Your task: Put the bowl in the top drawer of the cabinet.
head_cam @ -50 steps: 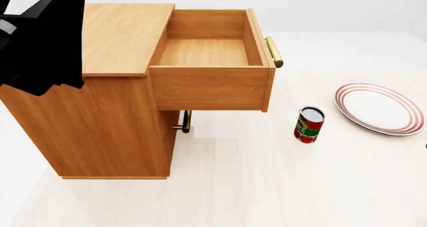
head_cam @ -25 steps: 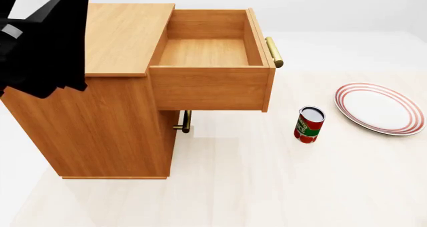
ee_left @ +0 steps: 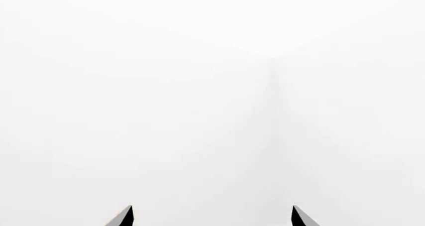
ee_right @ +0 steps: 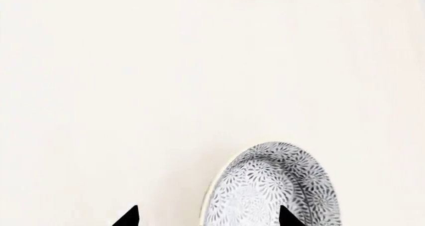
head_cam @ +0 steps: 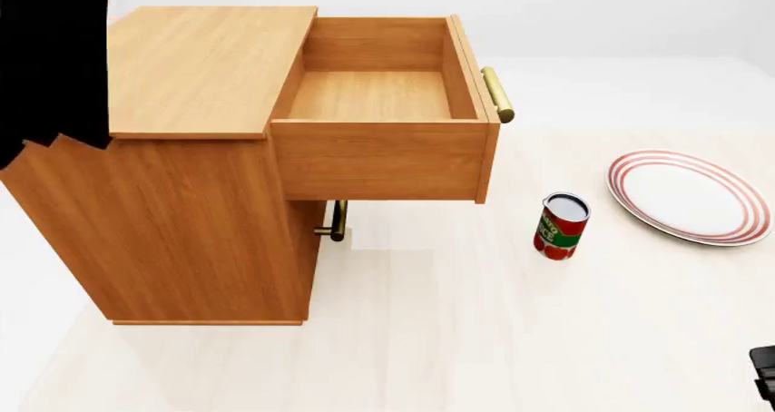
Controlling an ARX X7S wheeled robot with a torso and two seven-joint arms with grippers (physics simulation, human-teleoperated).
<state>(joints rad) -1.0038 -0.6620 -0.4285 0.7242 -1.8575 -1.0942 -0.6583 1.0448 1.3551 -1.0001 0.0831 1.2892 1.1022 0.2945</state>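
Head view: the left arm [head_cam: 49, 63] hung raised at the cabinet's [head_cam: 181, 203] far-left edge, left gripper [ee_left: 211, 217] spread on blank white. The top drawer [head_cam: 381, 149] stood pulled out. Right gripper [ee_right: 209, 217] — tips parted, gripping nothing — hovered over the bowl [ee_right: 272, 186] on the floor.

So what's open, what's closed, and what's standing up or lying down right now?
top drawer: pulled wide open, nothing inside.
lower front: closed.
can: standing upright on the floor, apart from the plate.
plate: lying flat, nothing on it.
bowl: on the floor below the right gripper's tips; not gripped.
left gripper: open, holding nothing.
right gripper: open.
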